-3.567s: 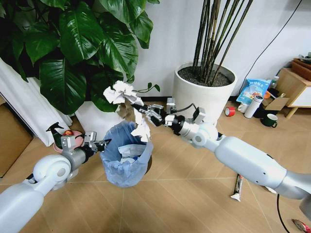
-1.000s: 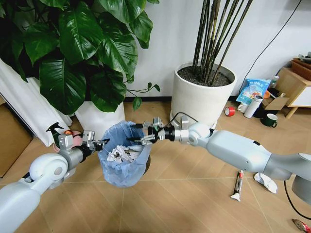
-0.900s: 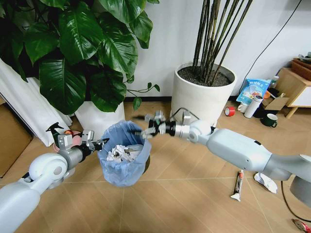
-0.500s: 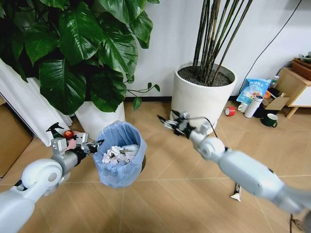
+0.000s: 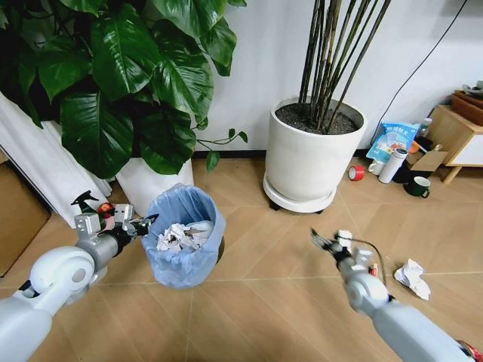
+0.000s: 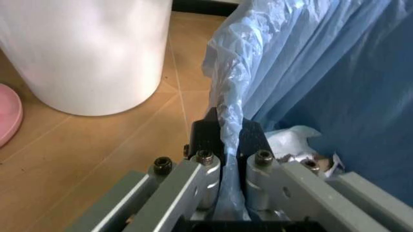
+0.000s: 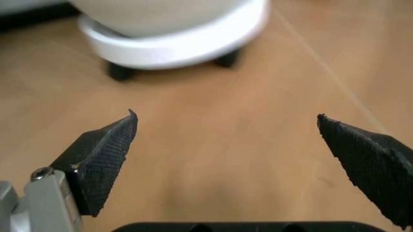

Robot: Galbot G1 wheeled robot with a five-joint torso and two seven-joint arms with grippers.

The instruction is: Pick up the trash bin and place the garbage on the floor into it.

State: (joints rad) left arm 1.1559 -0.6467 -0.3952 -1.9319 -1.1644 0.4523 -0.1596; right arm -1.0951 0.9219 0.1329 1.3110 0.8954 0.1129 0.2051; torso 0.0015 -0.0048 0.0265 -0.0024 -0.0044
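2 big white plant pots stand at the far side: 1 [image 5: 311,154] on a wheeled tray in the middle, and 1 [image 5: 151,185] on the left, just behind the trash bin [image 5: 183,236]. A red tape roll [image 5: 356,173] and a dark mug [image 5: 419,186] sit far right.

On the floor [image 5: 256,249] lies 1 crumpled paper wad [image 5: 412,277] at the near right. More white paper [image 5: 177,237] is inside the bin.

The left gripper [image 6: 225,145] is pinching the bin's blue bag rim, its fingers pressed tight on it. The right gripper [image 7: 226,137] hangs spread wide over bare floor, holding nothing, near the wheeled pot.
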